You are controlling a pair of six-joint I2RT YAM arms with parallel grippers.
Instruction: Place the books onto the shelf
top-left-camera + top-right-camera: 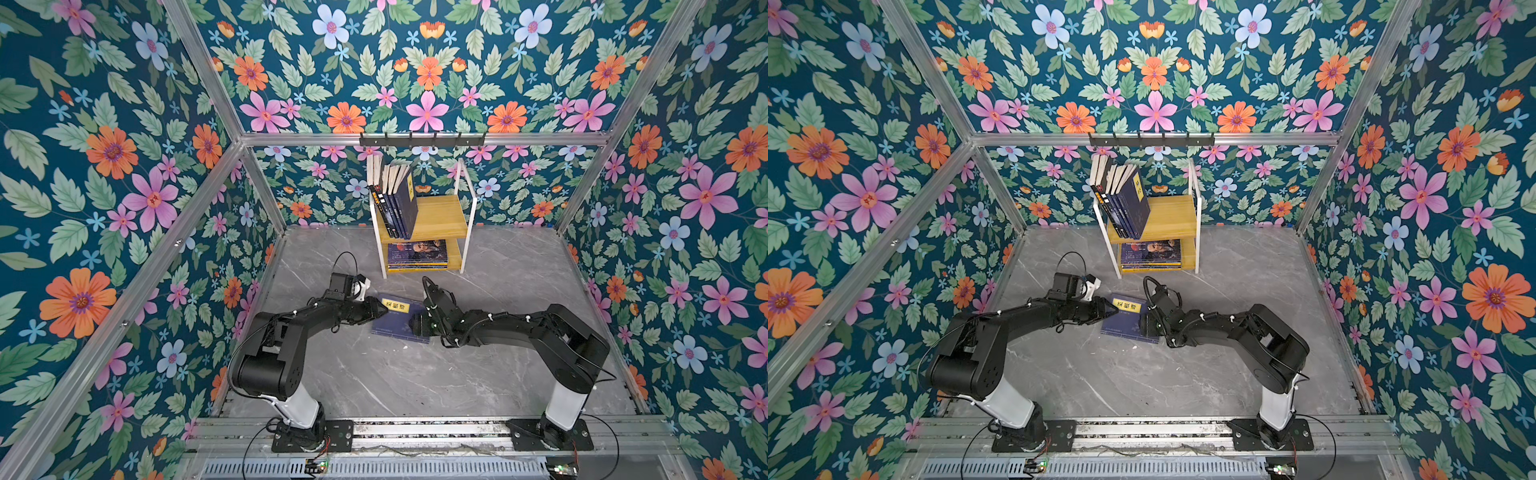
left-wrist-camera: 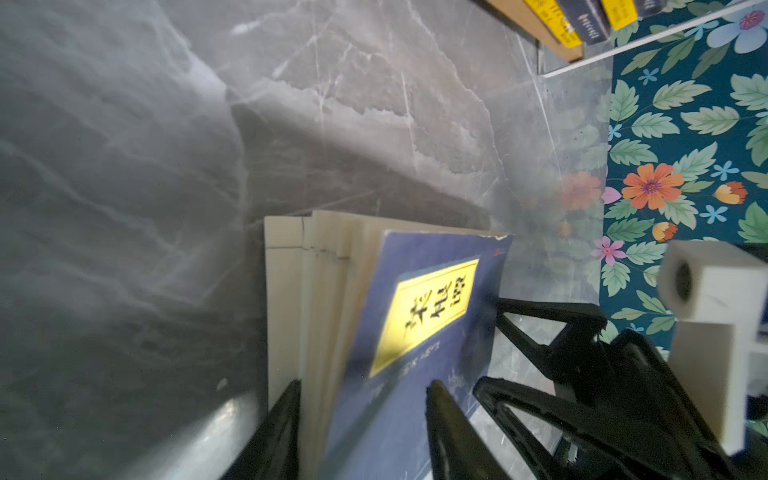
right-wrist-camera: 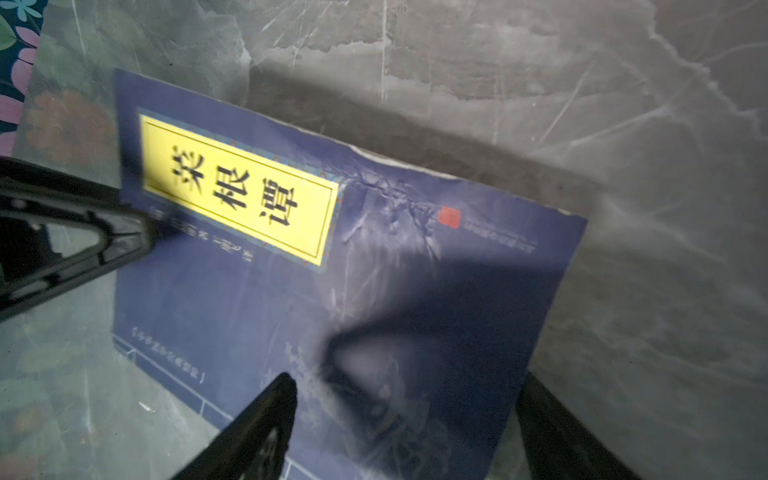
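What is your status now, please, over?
Left gripper astride navy book, grip unclear. Right gripper open over its cover. Book on table, not yet on shelf. Nothing in between.

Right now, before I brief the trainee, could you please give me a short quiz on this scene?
1. What colour is the label on the navy book on the table?
2. True or false: books stand on the shelf's top board.
3. The bearded-man book lies: A on the table, B on the shelf's lower board, C on its top board?
Key: 1 yellow; 2 true; 3 B.
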